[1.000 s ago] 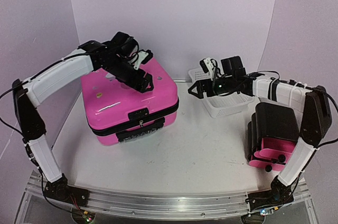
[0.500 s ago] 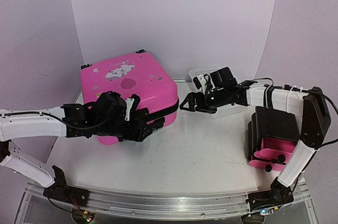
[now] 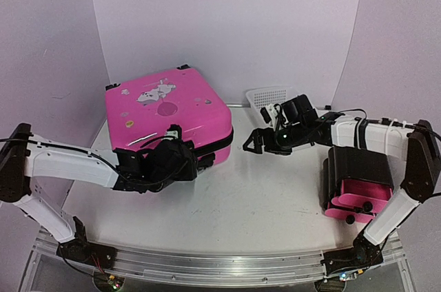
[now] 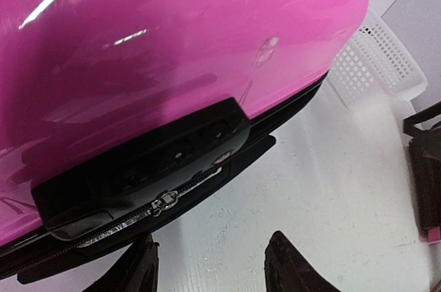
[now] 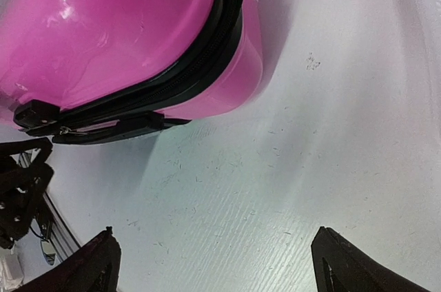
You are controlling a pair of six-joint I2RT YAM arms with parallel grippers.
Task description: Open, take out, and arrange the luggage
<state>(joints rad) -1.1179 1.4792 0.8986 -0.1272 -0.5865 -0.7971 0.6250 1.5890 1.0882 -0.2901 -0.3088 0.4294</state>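
Luggage [image 3: 169, 116] left, basket [image 3: 265, 94] behind right, cabinet [image 3: 358, 178] front right

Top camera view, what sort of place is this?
Probably a robot lab test cell, not a home: plain lilac backdrop, left arm and right arm bolted to a metal rail, and staged props like the pink suitcase.

Pink luggage [image 4: 172, 37] fills the upper left; left claw [image 4: 213, 268] gapes at bottom edge over the worktop [image 4: 310, 168], basket [image 4: 375, 65] upper right.
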